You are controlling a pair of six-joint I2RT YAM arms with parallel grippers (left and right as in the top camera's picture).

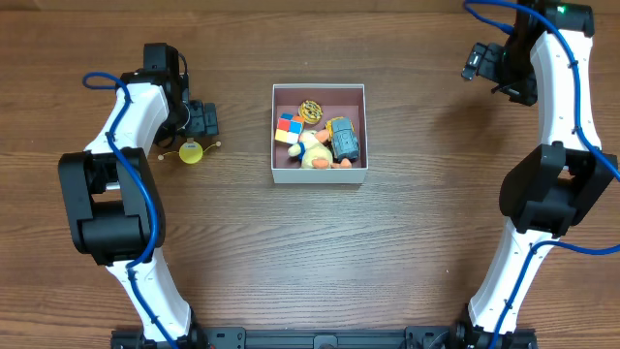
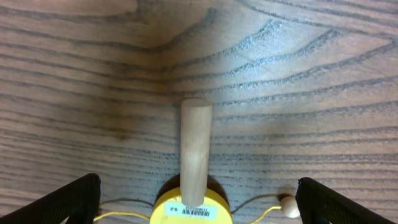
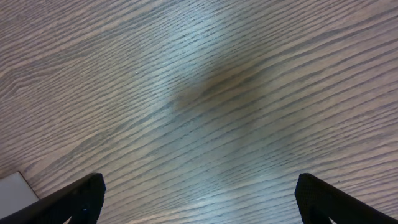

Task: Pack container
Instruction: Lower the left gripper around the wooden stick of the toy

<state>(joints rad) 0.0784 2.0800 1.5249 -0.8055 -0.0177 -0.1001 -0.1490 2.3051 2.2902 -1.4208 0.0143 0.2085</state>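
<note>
Container (image 1: 319, 176) lies well apart from left fingers (image 2: 68, 202) and right fingers (image 3: 74, 200).

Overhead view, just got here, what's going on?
Packing job, partway through. The container at table centre holds several small toys, among them a coloured cube and a blue-grey toy. One yellow toy with a wooden handle lies outside it, on the left arm's side. The left gripper is open; the wrist view shows that toy between its fingers, not gripped. The right gripper is open over bare table, holding nothing.
</note>
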